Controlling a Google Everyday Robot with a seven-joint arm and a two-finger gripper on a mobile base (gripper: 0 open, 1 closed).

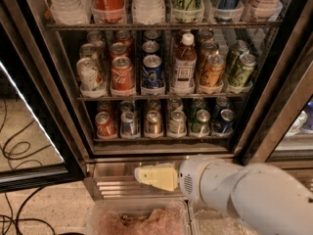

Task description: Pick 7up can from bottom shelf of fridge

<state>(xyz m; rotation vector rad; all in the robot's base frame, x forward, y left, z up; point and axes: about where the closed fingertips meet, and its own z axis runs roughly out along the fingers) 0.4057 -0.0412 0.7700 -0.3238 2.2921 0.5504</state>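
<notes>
Our hand point(155, 176) hangs low before the fridge point(51, 82), below the 7up can point(177, 123) on the bottom shelf point(161, 138); it is empty, but we cannot tell whether it is open or closed.

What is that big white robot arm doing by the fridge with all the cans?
The robot is trying to get the 7up can out of the fridge. Its gripper hangs low in front of the fridge's steel base, below the bottom shelf, and touches no can. The 7up can stands untouched in the row on that shelf, between a gold can and a green can.
</notes>
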